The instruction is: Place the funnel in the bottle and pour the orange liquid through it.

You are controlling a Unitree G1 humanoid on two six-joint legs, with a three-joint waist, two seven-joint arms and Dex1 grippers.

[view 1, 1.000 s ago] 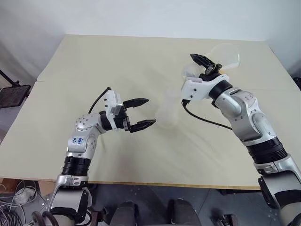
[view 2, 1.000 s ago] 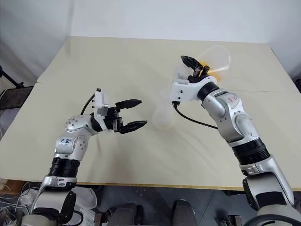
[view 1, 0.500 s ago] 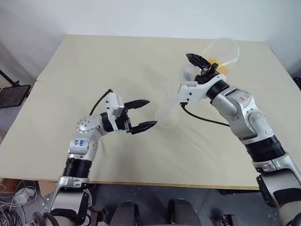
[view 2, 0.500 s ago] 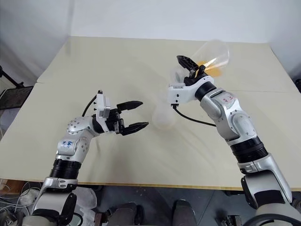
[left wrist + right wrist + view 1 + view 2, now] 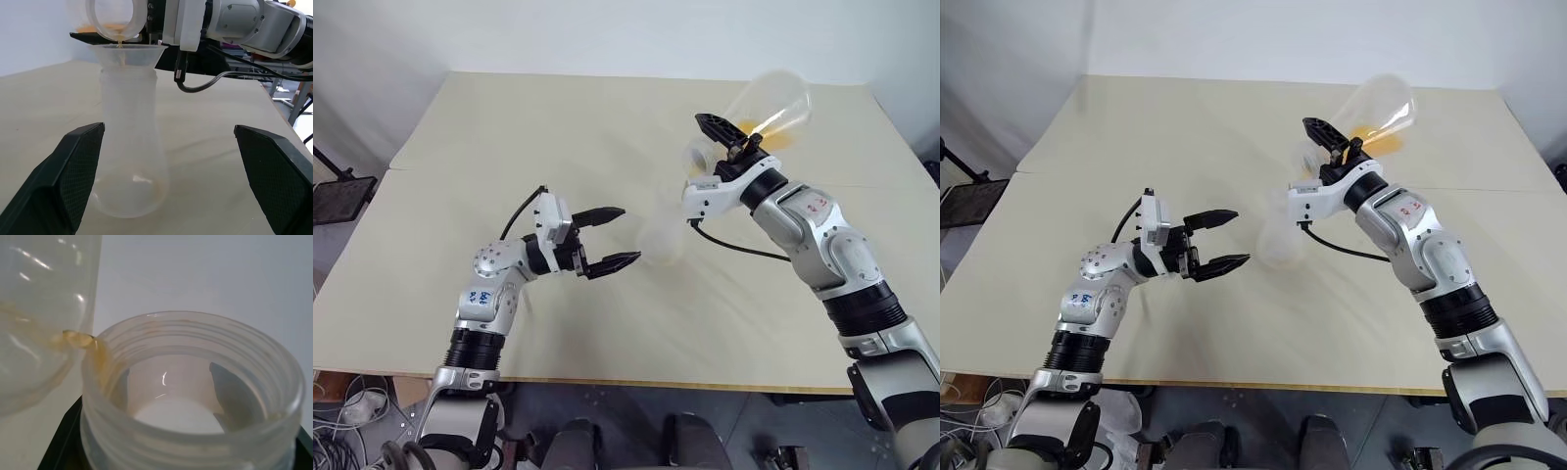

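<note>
The frosted bottle stands upright on the table with the clear funnel seated in its neck. My right gripper is shut on the neck of a clear flask, tipped with its mouth right over the funnel. Orange liquid lies in the tilted flask, and a thin stream falls into the funnel. Liquid also wets the flask's threaded lip. My left gripper is open, its fingertips just short of the bottle, not touching it.
The beige table spreads wide around the bottle, its front edge near my arms. A black cable loops from my right wrist over the tabletop. A dark stand sits off the table's left edge.
My right wrist has rolled, tipping the flask further so its base rose and the orange liquid ran toward the mouth. The left gripper and the bottle stayed put.
</note>
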